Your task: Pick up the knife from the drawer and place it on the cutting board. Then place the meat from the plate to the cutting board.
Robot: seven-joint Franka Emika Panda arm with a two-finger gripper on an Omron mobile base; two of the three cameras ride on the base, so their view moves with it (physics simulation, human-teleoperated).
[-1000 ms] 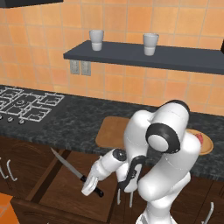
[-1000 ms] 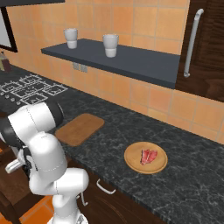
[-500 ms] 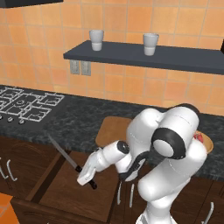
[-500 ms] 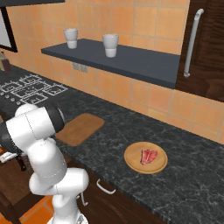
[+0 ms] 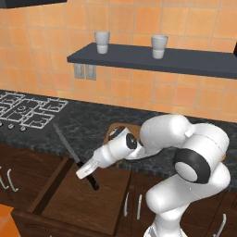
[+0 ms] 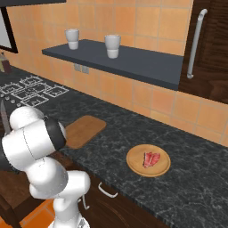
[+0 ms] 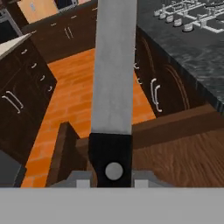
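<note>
Over the open drawer (image 5: 74, 199), the tool (image 5: 86, 169) is clamped on the knife (image 5: 69, 150) by its black handle, blade angled up toward the desk edge. I'd lift clear of that edge, then swing to the cutting board (image 6: 82, 130). Meat (image 6: 151, 159) waits on the plate (image 6: 133, 167); stove grates (image 5: 25, 113) sit left.

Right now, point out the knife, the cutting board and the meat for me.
knife (image 5: 65, 142), left base view, middle of the grey blade.
cutting board (image 6: 83, 130), right base view, bare centre of the board.
meat (image 6: 151, 159), right base view, middle of the red slab on the plate.
</note>
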